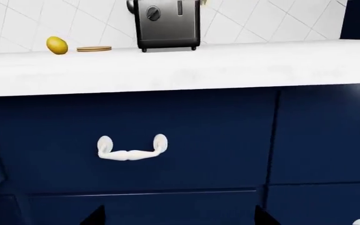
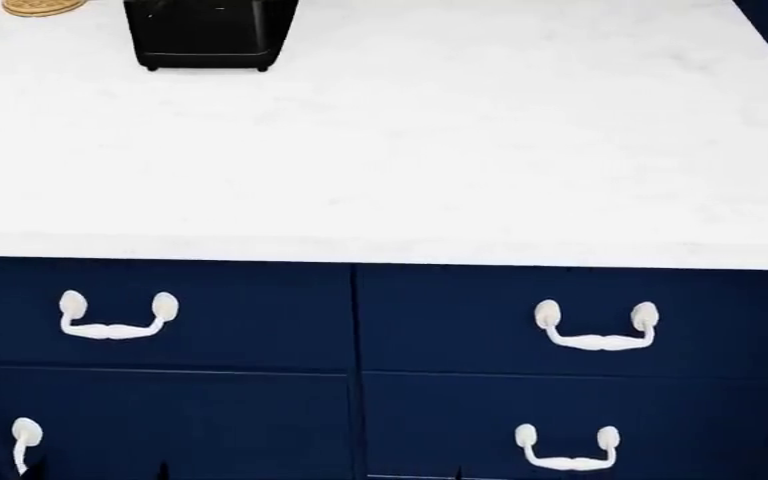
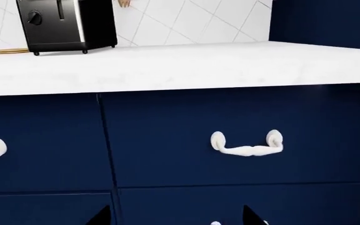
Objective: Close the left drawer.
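Each end effector (only dark tips visible) looks spread, holding nothing, only the left one facing the left drawer (image 2: 157, 315).

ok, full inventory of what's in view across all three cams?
countertop: 1, white, above the drawers
toaster: 1, black and silver, back of the counter
lemon: 1, yellow, beside the toaster near the wall
coaster-like disc: 1, tan, between lemon and toaster
drawer fronts: 4 in the head view, navy, two columns under the counter
left drawer: top left, front looks flush
curved handles: 4, white, one per drawer
wall tiles: white
claw fingers: dark tips at each wrist view's edge
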{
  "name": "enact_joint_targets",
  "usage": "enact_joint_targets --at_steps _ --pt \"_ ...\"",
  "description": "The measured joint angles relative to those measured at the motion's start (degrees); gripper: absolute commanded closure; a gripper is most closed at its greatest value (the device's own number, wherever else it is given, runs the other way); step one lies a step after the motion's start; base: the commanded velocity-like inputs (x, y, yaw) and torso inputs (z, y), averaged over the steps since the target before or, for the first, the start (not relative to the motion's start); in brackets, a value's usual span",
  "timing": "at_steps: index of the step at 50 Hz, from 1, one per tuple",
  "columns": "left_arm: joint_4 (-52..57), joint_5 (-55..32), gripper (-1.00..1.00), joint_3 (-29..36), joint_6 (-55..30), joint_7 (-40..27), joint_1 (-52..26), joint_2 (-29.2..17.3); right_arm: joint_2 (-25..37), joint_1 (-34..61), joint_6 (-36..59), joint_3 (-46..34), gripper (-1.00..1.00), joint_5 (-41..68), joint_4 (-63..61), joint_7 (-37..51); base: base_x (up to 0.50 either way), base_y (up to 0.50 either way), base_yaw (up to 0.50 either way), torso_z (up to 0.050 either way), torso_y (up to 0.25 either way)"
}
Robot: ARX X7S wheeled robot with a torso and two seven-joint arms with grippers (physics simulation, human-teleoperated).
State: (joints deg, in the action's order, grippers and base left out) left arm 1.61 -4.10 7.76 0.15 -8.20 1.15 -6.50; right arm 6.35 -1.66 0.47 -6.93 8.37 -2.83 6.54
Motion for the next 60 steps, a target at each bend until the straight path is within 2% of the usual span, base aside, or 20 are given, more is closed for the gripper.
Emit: enact_joint_targets --at_steps 18,24,60 --pt "-0.06 -0.95 -1.0 1.04 0.02 -0.84 -0.18 -0.83 0.86 -0.01 -0.29 -0.87 -1.0 0.91 0.04 1.13 0.0 -0.46 0.0 0.0 0.0" --pt "-0.12 -1.21 -1.0 1.42 0.08 -1.08 -0.26 -0.98 1.35 0.38 0.54 -1.53 -1.0 -0.71 0.46 2.64 0.0 0.0 0.0 0.0 0.0" --pt "-1.06 -2.71 -1.0 2.6 0.62 -2.61 -0.67 -2.33 2.71 0.77 -0.59 -4.01 -1.0 -1.46 0.88 4.66 0.0 0.0 0.5 0.0 0.0"
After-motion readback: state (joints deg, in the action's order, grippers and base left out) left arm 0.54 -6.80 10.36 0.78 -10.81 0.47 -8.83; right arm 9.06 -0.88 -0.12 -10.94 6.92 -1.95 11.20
